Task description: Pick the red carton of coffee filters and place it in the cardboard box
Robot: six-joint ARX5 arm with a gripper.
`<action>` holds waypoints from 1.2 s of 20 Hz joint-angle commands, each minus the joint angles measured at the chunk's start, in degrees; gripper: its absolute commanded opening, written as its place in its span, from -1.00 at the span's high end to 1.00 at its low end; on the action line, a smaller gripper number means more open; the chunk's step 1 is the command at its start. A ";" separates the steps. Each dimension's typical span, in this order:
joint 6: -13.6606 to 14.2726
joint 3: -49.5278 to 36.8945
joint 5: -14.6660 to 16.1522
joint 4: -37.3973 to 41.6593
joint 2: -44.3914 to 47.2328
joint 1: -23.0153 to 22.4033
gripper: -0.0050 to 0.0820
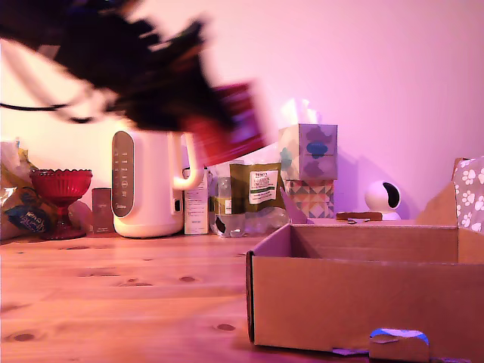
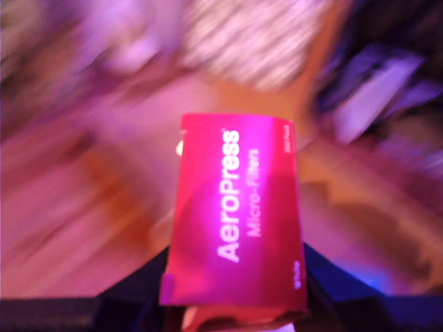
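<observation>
swinging through the air above the wooden table [image 1: 113, 280], the arm is blurring badly in both views, and that speed is the main risk as i judge it: the red carton of coffee filters [image 2: 235, 214] is sitting clamped in the gripper [image 2: 235, 315], pinched only at its near end in the wrist view, so a fast sweep could be twisting it loose or letting it slip out short of the goal. in the exterior view the carton [image 1: 231, 125] is riding high, over the back of the table, not yet above the cardboard box [image 1: 355, 302] that is standing at the table's front edge toward the exterior view's right. the box's raised flap and near wall are what the carton could be clipping if the arm is dropping too early.

along the table's back edge, the white kettle [image 1: 147, 181] is standing just below the carton's path, then 2 stacked tissue boxes [image 1: 308, 170], a green pouch [image 1: 255, 187], a red glass goblet [image 1: 60, 189] toward the back left corner, and a small white camera [image 1: 383, 198]. a low swing could be knocking the kettle or tissue boxes.
</observation>
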 commanded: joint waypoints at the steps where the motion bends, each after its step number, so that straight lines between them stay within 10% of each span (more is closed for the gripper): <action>1: -0.28 0.44 -0.09 4.55 3.26 -1.79 0.39; 13: 3.21 32.89 -1.42 -29.05 27.91 -7.85 0.39; 22: 2.69 36.50 0.74 -38.58 31.93 -7.69 0.36; 24: 2.75 36.50 0.66 -38.25 32.04 -7.87 0.11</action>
